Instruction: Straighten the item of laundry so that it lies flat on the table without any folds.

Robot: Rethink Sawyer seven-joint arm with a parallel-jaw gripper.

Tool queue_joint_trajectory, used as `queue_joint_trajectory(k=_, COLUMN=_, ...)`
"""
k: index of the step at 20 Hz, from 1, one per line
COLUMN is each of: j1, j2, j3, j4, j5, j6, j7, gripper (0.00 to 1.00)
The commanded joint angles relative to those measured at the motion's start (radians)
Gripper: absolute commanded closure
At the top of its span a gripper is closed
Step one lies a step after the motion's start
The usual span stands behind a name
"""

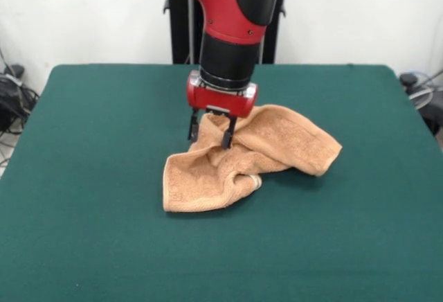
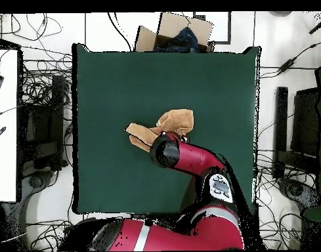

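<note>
The peach-orange towel (image 1: 249, 156) lies crumpled near the middle of the dark green table (image 1: 83, 177), with folds and a rolled-over front edge. Its care tag shows at the rolled edge. My gripper (image 1: 210, 133) hangs straight down over the towel's far left part. It is open, with its two black fingertips (image 1: 227, 136) at the cloth's upper edge. In the overhead view the towel (image 2: 176, 121) lies bunched at the centre of the table (image 2: 110, 85), and my arm's wrist (image 2: 164, 151) covers its near part and hides the gripper.
The robot's pedestal (image 1: 181, 32) stands behind the table's far edge. In the overhead view a cardboard box (image 2: 179, 33) sits beyond the far edge, cables lie on the floor on both sides, and a white desk (image 2: 4, 125) stands at the left.
</note>
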Motion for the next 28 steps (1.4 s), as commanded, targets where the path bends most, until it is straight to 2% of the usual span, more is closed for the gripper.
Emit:
queue_joint_trajectory(k=1, j1=0.002, j2=0.028, j3=0.083, j4=0.125, j5=0.014, j6=-0.043, j7=0.231, gripper=0.0)
queue_joint_trajectory(k=15, j1=0.004, j2=0.052, j3=0.088, j4=0.127, j5=0.042, j6=-0.099, j7=0.251, gripper=0.0)
queue_joint_trajectory(k=28, j1=-0.036, j2=0.117, j3=0.09, j4=0.105, j5=0.017, j6=-0.187, j7=0.234, gripper=0.0)
